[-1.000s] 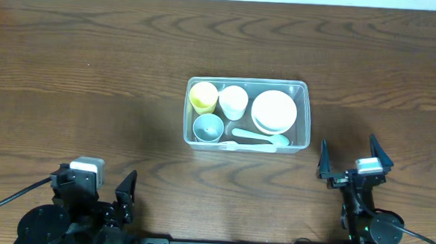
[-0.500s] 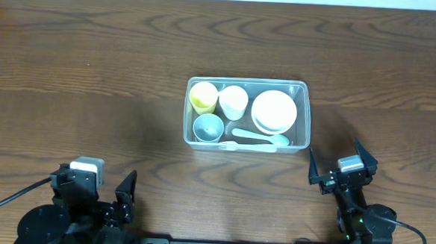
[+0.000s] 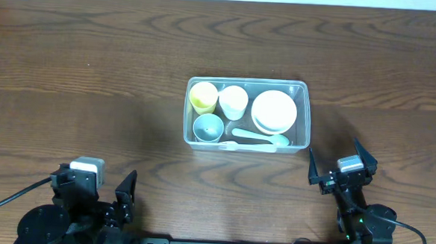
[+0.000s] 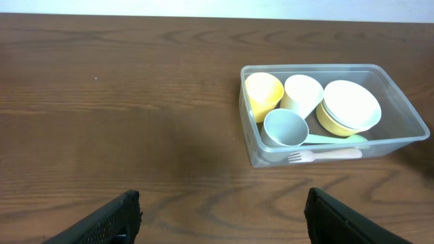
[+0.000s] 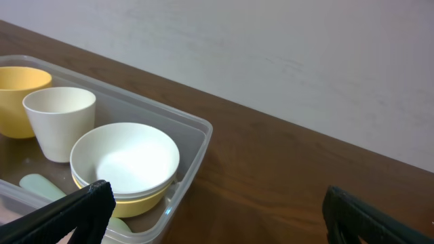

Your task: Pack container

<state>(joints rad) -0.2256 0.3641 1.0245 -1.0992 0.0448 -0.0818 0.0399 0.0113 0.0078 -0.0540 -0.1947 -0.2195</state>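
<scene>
The clear container [image 3: 303, 119] stands at the table's middle. It holds a yellow cup [image 3: 203, 96], a white cup [image 3: 233, 101], a blue cup [image 3: 208, 127], a white bowl [image 3: 273, 110] stacked in a yellow bowl, and a pale green spoon [image 3: 262, 137] with a white fork [image 3: 241, 145]. It also shows in the left wrist view [image 4: 400, 102] and the right wrist view [image 5: 196, 146]. My left gripper [image 3: 117, 199] is open and empty near the front edge, far from the container [image 4: 220, 217]. My right gripper [image 3: 341, 166] is open and empty, just right of and below the container [image 5: 217, 217].
The brown wooden table [image 3: 93, 71] stretches all round the container. A pale wall [image 5: 271, 47] shows behind the table's far edge in the right wrist view.
Between one second and half a second ago my right gripper moved left and towards the front, turning towards the container. Since then nothing has moved. The left arm stayed still.
</scene>
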